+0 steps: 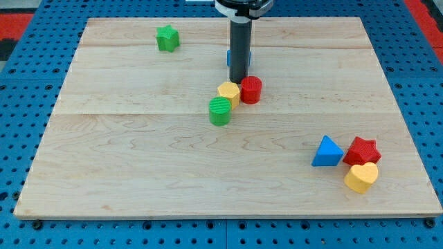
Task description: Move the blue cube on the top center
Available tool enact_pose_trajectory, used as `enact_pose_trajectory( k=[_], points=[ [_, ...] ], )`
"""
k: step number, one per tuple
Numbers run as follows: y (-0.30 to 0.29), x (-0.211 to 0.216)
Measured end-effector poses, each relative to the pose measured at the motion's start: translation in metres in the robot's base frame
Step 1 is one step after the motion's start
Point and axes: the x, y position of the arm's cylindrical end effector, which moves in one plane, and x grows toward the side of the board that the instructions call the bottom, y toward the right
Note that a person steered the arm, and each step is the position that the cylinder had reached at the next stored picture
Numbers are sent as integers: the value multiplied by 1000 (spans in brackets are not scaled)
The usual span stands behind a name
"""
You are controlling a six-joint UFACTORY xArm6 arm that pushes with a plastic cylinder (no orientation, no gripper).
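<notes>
The blue cube point(228, 58) sits near the view's top centre, almost wholly hidden behind my dark rod; only thin blue slivers show at the rod's sides. My tip point(238, 82) rests on the board just below the cube, right above the yellow block point(228, 92) and at the left of the red cylinder point(251, 90). I cannot tell whether the tip touches the cube.
A green cylinder point(220, 111) lies against the yellow block's lower left. A green star-like block point(167, 38) is at the top left. A blue triangle point(327, 152), a red star point(363, 150) and a yellow heart point(361, 177) cluster at the lower right. The wooden board point(138, 159) lies on blue pegboard.
</notes>
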Motion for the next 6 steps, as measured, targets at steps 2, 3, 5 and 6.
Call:
enact_pose_trajectory(
  k=[2, 3, 5, 6],
  points=[
    [8, -57],
    [5, -51],
    [-28, -79],
    [6, -89]
  ],
)
